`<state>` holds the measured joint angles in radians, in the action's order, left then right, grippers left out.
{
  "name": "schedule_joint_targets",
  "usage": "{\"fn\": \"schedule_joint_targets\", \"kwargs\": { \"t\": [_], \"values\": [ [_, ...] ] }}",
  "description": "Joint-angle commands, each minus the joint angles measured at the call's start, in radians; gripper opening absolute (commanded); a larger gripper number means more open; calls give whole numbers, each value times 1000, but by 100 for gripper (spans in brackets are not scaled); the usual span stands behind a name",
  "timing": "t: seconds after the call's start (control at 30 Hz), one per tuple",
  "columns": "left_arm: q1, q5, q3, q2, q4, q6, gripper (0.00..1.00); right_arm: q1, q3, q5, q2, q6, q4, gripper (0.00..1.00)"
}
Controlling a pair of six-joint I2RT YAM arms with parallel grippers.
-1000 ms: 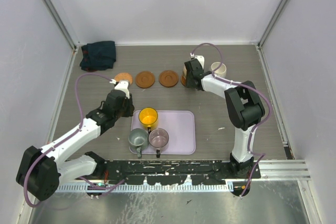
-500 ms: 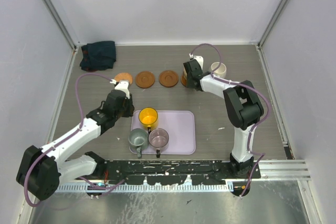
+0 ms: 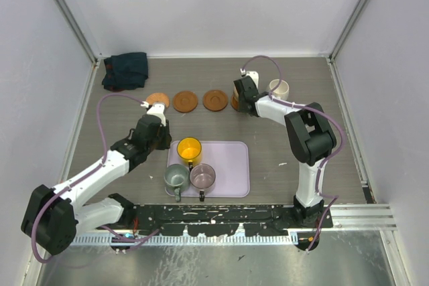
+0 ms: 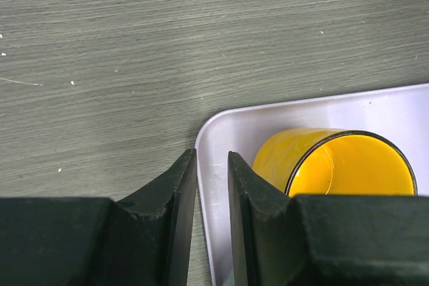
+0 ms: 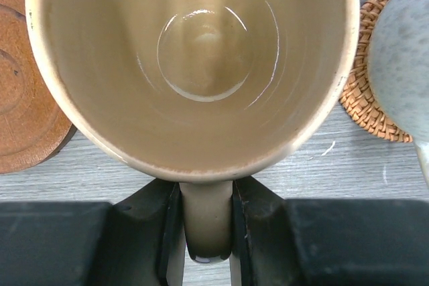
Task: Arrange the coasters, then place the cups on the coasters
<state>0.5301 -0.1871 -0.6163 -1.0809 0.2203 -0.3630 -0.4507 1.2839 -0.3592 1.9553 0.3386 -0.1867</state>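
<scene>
Nearest the arm bases, a lilac tray (image 3: pixel 231 165) lies on the grey wood-grain surface (image 3: pixel 281 138). Three cups sit at its left end. A grey-green cup (image 3: pixel 176 177) and a purplish-grey cup (image 3: pixel 202 175) stand side by side at the near edge, handles pointing nearward. A glossy yellow cup (image 3: pixel 190 149) stands behind them in the far-left corner. The left fingers (image 4: pixel 173 212) stand a narrow slit apart above the tray's left rim, just beside the yellow cup.

Farther back, well apart from the tray, coasters lie in a row: a lighter orange coaster (image 3: pixel 158 100), then two dark brown coasters (image 3: pixel 185 101) (image 3: pixel 215 100). Right of them, the right fingers (image 5: pixel 167 232) pinch the handle of a tan cup (image 5: pixel 201 65). Just beside it, a cream cup (image 3: pixel 279 88) partly covers a woven coaster (image 5: pixel 365 98). A dark cloth (image 3: pixel 126 70) lies bunched in the far-left corner.
</scene>
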Motion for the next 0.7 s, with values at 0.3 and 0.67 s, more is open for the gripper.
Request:
{"fn": "schedule_joint_targets", "kwargs": {
  "t": [0.3, 0.67],
  "values": [
    [1, -12, 7, 7, -50, -11, 27, -2, 9, -61, -108, -146, 186, 1],
    [1, -12, 9, 3, -54, -12, 27, -5, -61, -9, -202, -121, 207, 1]
  ]
}}
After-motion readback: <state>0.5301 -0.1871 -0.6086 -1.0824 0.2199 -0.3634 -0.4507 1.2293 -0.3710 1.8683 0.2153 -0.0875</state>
